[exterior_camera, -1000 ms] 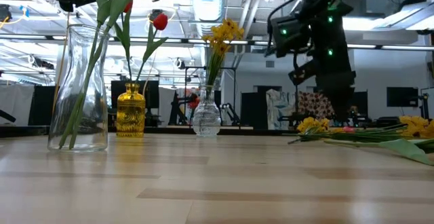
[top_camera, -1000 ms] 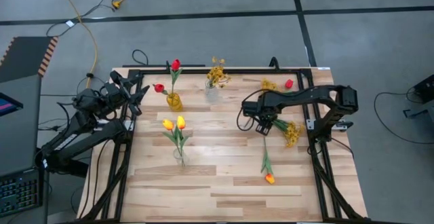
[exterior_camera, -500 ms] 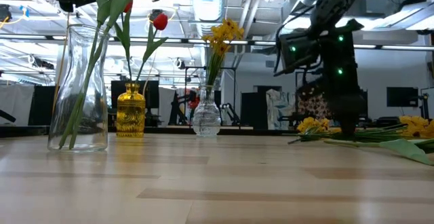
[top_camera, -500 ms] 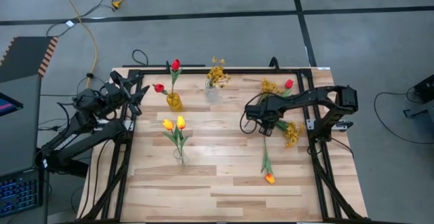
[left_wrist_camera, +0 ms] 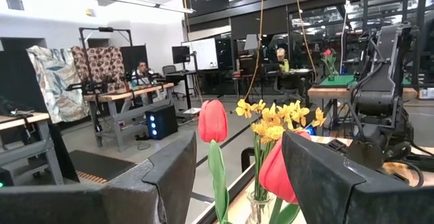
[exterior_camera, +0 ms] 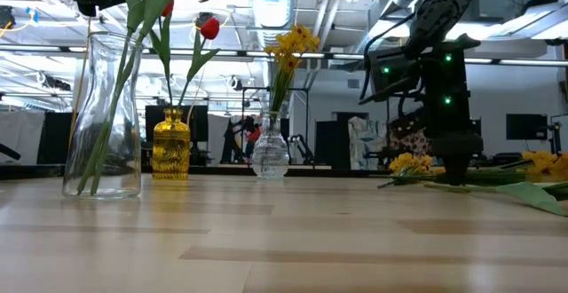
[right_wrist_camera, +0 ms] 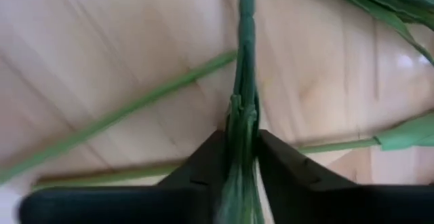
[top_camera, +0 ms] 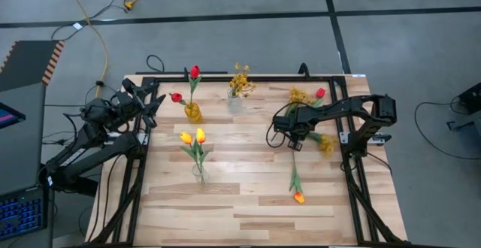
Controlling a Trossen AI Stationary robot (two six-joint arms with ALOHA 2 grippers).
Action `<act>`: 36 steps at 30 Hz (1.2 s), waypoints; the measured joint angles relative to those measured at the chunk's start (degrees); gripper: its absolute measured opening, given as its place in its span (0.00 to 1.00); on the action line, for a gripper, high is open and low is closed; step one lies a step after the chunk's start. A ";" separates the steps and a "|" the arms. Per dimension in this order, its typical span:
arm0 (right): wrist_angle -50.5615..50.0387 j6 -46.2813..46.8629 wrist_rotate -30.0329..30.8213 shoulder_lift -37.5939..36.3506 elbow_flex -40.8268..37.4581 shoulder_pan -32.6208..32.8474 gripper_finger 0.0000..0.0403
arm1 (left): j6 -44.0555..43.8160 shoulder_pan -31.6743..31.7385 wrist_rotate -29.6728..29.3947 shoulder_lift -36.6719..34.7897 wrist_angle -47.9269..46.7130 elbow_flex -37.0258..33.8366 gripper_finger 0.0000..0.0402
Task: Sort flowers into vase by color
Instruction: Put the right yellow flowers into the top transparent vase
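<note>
My right gripper (top_camera: 294, 140) is down at the table on the right side now, and the fingers (right_wrist_camera: 203, 166) have just pinched in on a green stem (right_wrist_camera: 243, 115). A second ago it hung above the loose pile with its jaws wide; half a second ago it was dropping; now the wrist view shows both pads pressed against the stalk, one on each side. So I call it clenched on a flower stem, still flat on the wood, not lifted.

Which flower is it? I judge it belongs to the mustard-yellow spray (top_camera: 325, 144) lying just right of the gripper (I can't trace the stem to a head from here). Its blossoms look smeared in the overhead view, so the grip has nudged it.

That means the pick is made and the carry comes next. If it is the spray, it goes to the clear round vase (top_camera: 235, 102) at the far edge, which holds 1 like it. The amber vase (top_camera: 193, 113) holds 2 red tulips, the tall glass vase (top_camera: 198, 174) 2 yellow ones.

Left on the table: an orange tulip (top_camera: 298, 197) near me, a red tulip (top_camera: 319, 93) far right.

My left gripper (top_camera: 154, 104) waits spread open at the far left corner.
</note>
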 joint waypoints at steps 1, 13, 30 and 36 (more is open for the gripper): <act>-0.10 0.04 0.08 0.00 0.00 -0.04 0.23 | 0.00 0.00 0.00 0.00 0.00 0.00 0.51; -0.96 0.02 -0.11 0.00 0.15 1.01 0.13 | 0.00 0.00 0.00 0.00 0.00 0.00 0.51; -18.53 -0.46 -0.95 0.00 13.69 7.45 0.13 | -4.24 0.00 5.24 0.00 0.96 -0.02 0.51; -21.62 -1.34 2.52 -0.02 19.21 11.37 0.13 | -6.16 0.00 8.09 0.00 3.80 -0.02 0.51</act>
